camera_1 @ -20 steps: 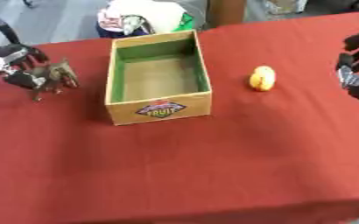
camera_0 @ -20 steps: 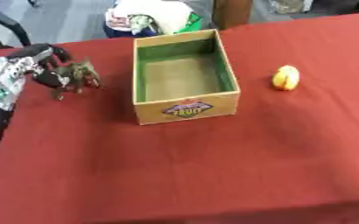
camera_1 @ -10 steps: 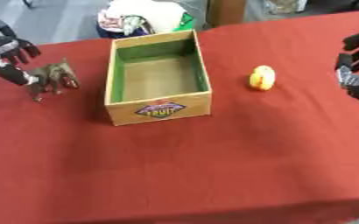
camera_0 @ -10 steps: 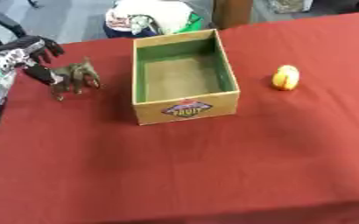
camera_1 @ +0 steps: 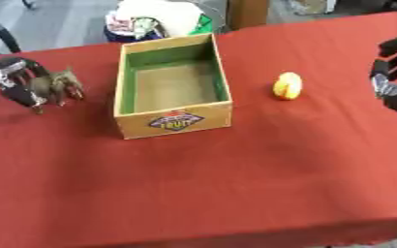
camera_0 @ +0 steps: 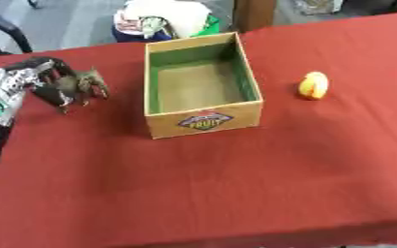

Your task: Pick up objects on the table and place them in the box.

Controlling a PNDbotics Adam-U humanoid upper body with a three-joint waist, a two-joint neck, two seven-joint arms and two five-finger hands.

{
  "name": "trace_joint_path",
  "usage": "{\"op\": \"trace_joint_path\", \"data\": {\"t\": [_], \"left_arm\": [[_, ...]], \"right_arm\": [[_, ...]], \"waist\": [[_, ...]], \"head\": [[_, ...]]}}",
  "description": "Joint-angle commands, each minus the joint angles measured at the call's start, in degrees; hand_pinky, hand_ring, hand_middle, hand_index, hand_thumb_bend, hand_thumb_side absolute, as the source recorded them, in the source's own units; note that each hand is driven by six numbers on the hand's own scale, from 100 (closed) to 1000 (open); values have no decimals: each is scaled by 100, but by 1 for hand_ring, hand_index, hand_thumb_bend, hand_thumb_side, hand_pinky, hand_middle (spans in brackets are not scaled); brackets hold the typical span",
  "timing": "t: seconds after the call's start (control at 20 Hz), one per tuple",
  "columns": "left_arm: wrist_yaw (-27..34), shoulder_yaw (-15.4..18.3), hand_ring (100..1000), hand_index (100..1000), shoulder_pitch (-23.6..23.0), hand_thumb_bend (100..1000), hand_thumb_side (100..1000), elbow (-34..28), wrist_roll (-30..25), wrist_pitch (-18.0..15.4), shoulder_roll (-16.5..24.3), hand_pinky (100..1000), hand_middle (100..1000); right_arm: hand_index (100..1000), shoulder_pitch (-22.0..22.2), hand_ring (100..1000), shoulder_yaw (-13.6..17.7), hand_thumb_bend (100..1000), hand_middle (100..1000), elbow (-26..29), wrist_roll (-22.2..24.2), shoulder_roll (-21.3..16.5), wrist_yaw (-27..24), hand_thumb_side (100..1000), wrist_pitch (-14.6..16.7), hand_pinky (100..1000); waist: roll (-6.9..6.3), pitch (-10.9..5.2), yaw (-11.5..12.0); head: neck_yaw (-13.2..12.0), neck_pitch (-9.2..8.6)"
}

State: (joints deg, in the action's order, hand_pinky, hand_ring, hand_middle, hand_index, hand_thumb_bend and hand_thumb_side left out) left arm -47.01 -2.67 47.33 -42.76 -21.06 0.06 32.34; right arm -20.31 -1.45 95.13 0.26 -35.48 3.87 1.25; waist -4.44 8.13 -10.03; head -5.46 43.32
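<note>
One brown figure (camera_0: 88,83) lies within left hand (camera_0: 45,77).

The left hand (camera_0: 45,80) is made of black fingers and shiny silver parts; the right hand (camera_1: 394,72) is seen as black.

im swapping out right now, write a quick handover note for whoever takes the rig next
Left hand: at the table's left edge, fingers curled around the small brown animal figure, which looks to be standing on the cloth, not lifted.
Right hand: idle at the right edge of the right eye view, fingers curled, holding nothing.
Box: centre of the red table, open and empty.
Yellow object: lying on the cloth to the right of the box, untouched.
Done: nothing is in the box.
Left: lift the figure and place it in the box, then the yellow object, probably with the right hand.
</note>
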Motion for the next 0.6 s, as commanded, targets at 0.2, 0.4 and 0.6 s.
{"op": "trace_joint_path", "data": {"t": [0.2,0.4,0.6], "left_arm": [[-37,19,493,681,65,206,100,-50,346,44,96,590,505],[169,20,319,556,80,100,179,-275,688,116,133,459,320],[527,-90,296,538,142,100,190,-656,807,19,134,449,293]], "right_arm": [[704,-55,587,47,100,613,32,18,-88,-16,100,17,535],[704,-55,587,51,100,613,28,16,-90,-17,100,18,535],[704,-53,587,48,100,613,21,22,-89,-17,100,21,535]], "waist": [[39,-85,0],[36,-92,16],[36,-105,24]], "head": [[3,5],[6,-3],[5,-3]]}}
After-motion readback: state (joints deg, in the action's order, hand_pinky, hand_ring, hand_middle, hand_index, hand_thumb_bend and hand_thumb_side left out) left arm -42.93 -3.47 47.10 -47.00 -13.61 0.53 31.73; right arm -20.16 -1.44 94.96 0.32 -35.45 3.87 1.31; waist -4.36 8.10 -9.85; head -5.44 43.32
